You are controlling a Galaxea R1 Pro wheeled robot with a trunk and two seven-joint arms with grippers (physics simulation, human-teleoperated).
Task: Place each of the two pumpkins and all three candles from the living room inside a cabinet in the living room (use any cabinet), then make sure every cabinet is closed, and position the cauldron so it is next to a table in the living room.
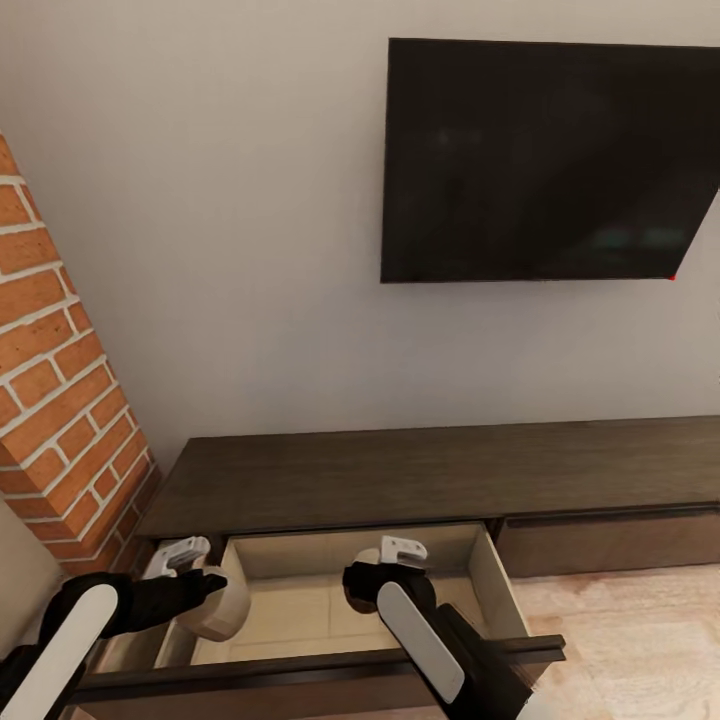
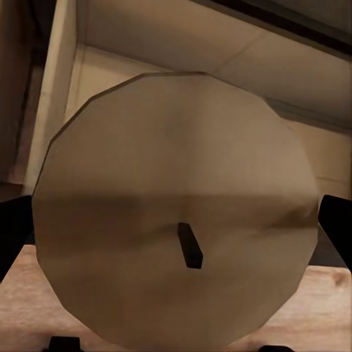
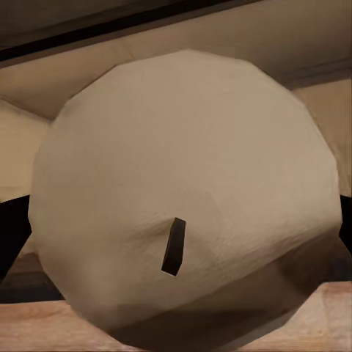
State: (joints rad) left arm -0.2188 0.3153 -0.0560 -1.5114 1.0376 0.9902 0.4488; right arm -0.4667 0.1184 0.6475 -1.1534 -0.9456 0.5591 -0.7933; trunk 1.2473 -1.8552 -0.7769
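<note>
Big black TV (image 1: 550, 160) on the pale wall, brick column (image 1: 60, 400) off to the left, and below them the long dark cabinet (image 1: 430, 475) with one drawer (image 1: 345, 610) pulled right out, pale beige inside. Its dark front edge runs across just under both arms. To the right, the neighbouring drawer front (image 1: 610, 540) sits flush.

Left tool (image 1: 205, 590) hangs over the drawer's left end, clamped on a cream candle (image 2: 176, 213), round face and short dark wick toward its wrist camera, black fingers (image 2: 13, 227) pressed to either side. Right tool (image 1: 385, 580) hangs over the middle of the drawer, gripping a second candle (image 3: 187, 191) the same way, wick showing, drawer walls behind it.
</note>
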